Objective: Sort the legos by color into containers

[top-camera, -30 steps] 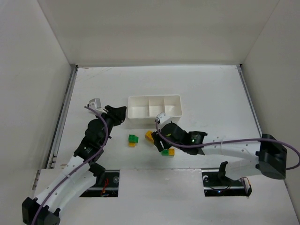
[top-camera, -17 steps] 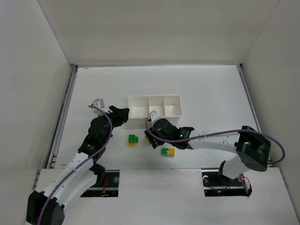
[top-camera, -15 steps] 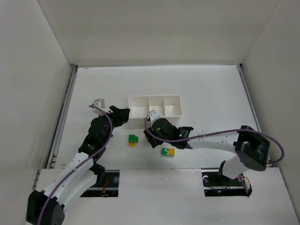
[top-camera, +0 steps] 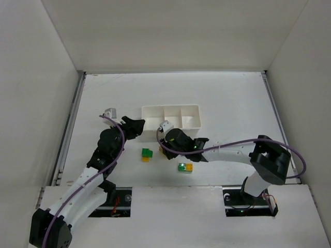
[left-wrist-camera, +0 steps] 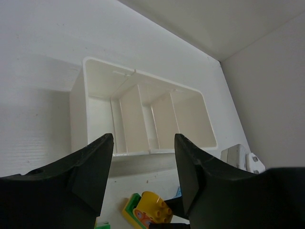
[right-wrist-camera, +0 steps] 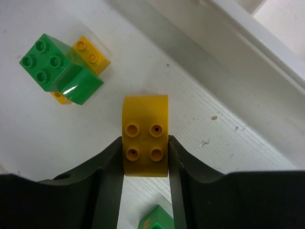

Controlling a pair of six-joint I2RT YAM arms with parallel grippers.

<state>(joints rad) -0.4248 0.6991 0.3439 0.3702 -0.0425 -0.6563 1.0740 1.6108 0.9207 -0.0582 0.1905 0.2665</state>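
- Right wrist: the right gripper (right-wrist-camera: pixel 145 148) has a yellow lego (right-wrist-camera: pixel 145 136) pinched tight, white tray (right-wrist-camera: pixel 224 40) just ahead of it.
- The left gripper (left-wrist-camera: pixel 143 162) sits spread open, same tray right in front.

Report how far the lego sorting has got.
Done: nothing; no brick shows in the white three-compartment tray. In hand: the right end effector grips a yellow brick on the table. Remaining: binning it, plus two green-and-yellow stacks lying beside it. The left end effector hangs open and empty by the tray.
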